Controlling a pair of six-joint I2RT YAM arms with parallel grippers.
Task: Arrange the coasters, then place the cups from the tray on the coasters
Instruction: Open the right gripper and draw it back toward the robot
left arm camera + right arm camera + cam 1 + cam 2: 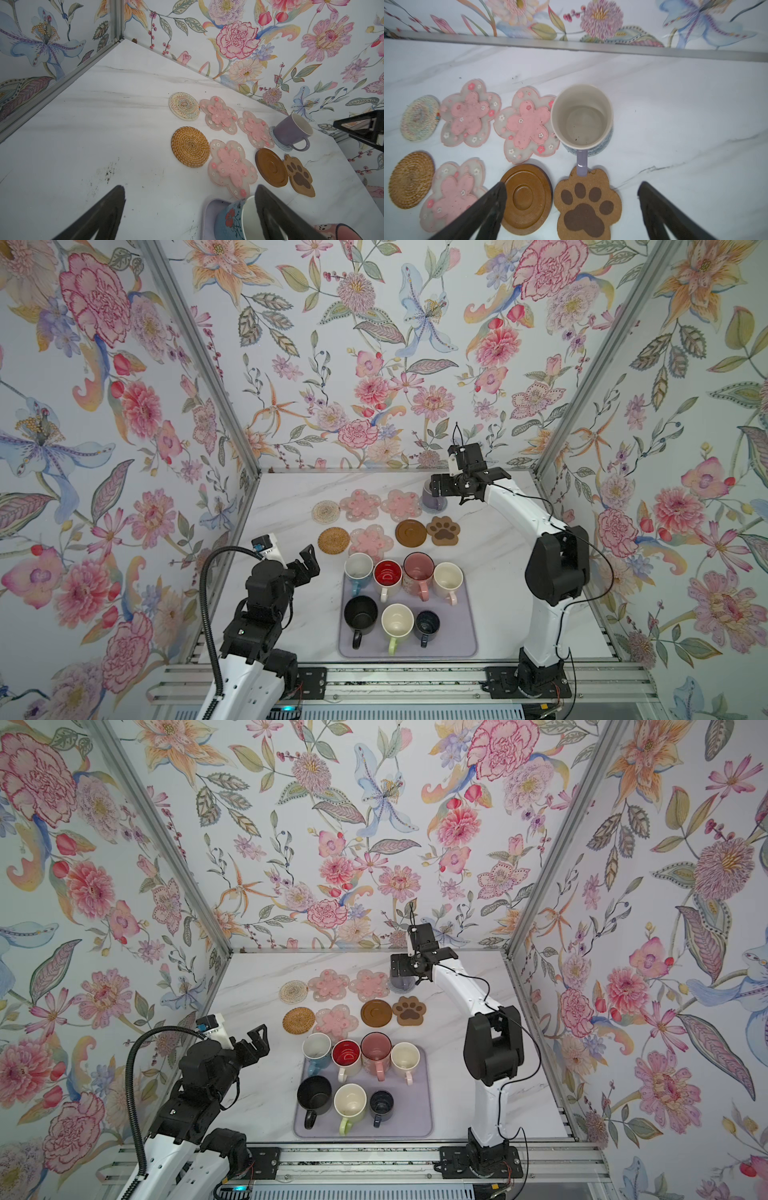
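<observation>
Right tool (571, 185) fingers fill the lower edge of the right wrist view: spread wide, nothing between them. Just past them the lavender cup (581, 116) stands upright on the grey-blue woven coaster (593, 151) (only a sliver of mat shows under it). Its handle is aimed at the paw coaster (587, 205), with the handle end over that coaster's edge. Brown disc (527, 199) is just left of the paw.

In both top views the coasters make two rows of four at frame centre.
- Upper row, from the left: beige woven round (326, 511), two flower coasters (360, 506), then the cup's mat.
- Lower row, from the left: tan woven round (333, 540), third flower coaster (371, 540), disc, paw.

Tray (457, 639) sits lower centre with seven cups, all upright.
- Upper four: light blue cup (358, 566), red-inside cup (387, 574), pink cup (418, 566), cream-pink cup (448, 578).
- Lower three: black cup (360, 612), cream-green cup (397, 620), navy cup (427, 622).

Left tool (189, 188) hangs over the bench (282, 506) left of the tray, jaws apart, empty.
</observation>
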